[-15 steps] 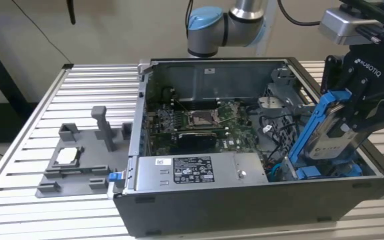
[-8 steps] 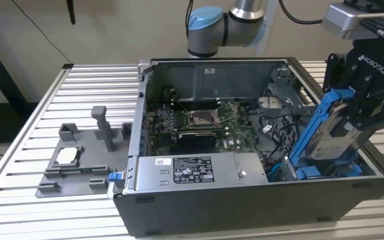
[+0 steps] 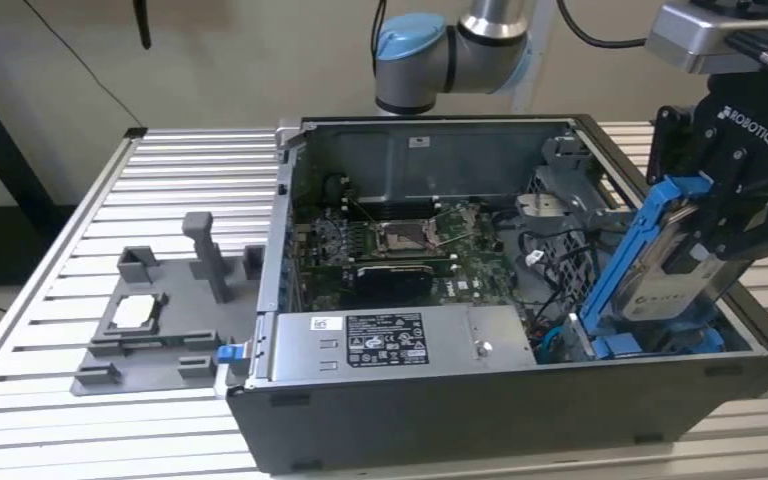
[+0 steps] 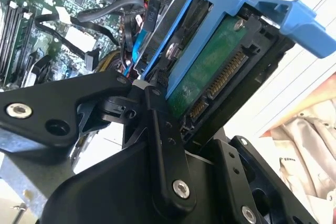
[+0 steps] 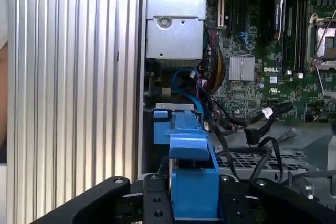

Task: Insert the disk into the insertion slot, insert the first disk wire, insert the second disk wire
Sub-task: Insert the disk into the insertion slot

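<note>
Disk [image 3: 664, 285], tilted on edge, sits clamped between the fingers [image 4: 163, 145] of the gripper [image 3: 720, 240], lower end dipping into the computer case [image 3: 491, 420] at its 4 o'clock corner in the exterior view; motherboard [image 3: 411, 240] lies beyond, toward 10 o'clock.

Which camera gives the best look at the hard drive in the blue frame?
The exterior view: the disk shows lengthwise, steeply tilted, clamped in the gripper, its lower end in the computer case. The second wrist view shows its green underside and connector close up; the first wrist view its blue frame end-on.
</note>
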Controlling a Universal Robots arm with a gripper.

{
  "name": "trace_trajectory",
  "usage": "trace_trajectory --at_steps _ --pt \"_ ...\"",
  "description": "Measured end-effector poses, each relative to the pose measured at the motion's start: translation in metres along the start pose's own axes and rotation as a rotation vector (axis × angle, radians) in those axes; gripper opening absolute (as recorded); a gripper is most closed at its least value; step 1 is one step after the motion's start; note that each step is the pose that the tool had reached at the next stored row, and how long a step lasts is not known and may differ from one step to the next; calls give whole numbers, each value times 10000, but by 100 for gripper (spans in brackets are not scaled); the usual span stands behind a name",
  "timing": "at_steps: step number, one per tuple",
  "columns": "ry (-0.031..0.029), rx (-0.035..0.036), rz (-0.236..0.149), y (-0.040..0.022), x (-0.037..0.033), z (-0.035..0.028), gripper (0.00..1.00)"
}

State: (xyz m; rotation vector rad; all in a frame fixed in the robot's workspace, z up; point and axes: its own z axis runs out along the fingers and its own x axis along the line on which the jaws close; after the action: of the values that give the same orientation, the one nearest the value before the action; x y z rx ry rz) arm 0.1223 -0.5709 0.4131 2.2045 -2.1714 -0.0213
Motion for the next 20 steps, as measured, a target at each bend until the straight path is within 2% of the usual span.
trace_trajectory --at_steps 1,4,5,12,17,20 --pt "-56 1 -2 0 0 3 33" --pt "-272 4 -12 -1 -1 15 33" --pt "-300 2 -14 -1 -2 21 33" --pt "-298 -50 -13 -32 -1 30 33" --pt "-225 -52 -2 -32 -2 65 33" --pt "-219 -53 -3 -34 -2 60 33"
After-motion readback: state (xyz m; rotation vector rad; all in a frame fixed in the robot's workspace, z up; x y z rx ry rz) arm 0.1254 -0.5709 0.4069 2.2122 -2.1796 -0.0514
